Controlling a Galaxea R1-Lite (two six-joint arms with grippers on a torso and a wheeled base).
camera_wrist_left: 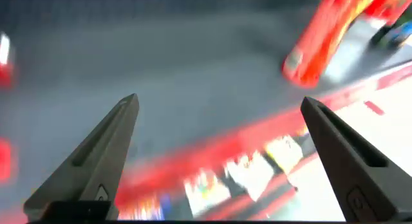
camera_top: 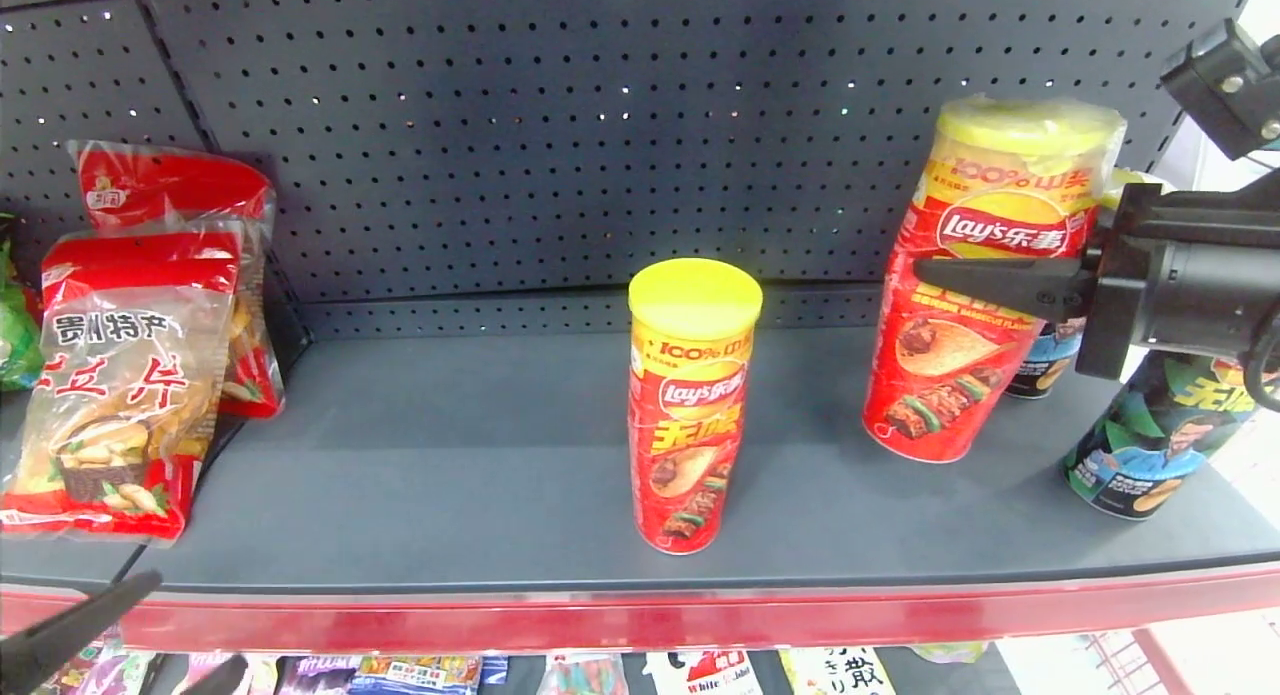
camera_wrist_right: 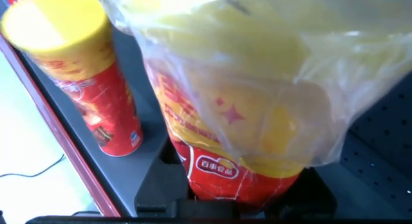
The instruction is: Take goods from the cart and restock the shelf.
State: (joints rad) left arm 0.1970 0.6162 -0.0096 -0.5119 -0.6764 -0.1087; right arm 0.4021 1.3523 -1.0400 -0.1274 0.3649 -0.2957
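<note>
A plastic-wrapped pack of red chip cans (camera_top: 960, 305) with yellow lids leans at the right of the grey shelf (camera_top: 450, 455), its base at or just above the board. My right gripper (camera_top: 985, 275) is shut on the pack's middle from the right side. In the right wrist view the pack (camera_wrist_right: 244, 121) sits between the dark fingers (camera_wrist_right: 161, 179). A single red chip can (camera_top: 690, 405) stands upright mid-shelf, also seen as the single can (camera_wrist_right: 77, 69) beside the pack. My left gripper (camera_top: 195, 620) hangs low at the front left, below the shelf's edge. It is open and empty (camera_wrist_left: 219, 100).
Red snack bags (camera_top: 120, 375) lean at the shelf's left, with a green bag (camera_top: 15, 345) beyond them. Dark green chip cans (camera_top: 1150, 445) stand at the far right behind my right arm. A pegboard wall (camera_top: 560, 125) backs the shelf. Packets (camera_top: 420, 670) fill the lower shelf.
</note>
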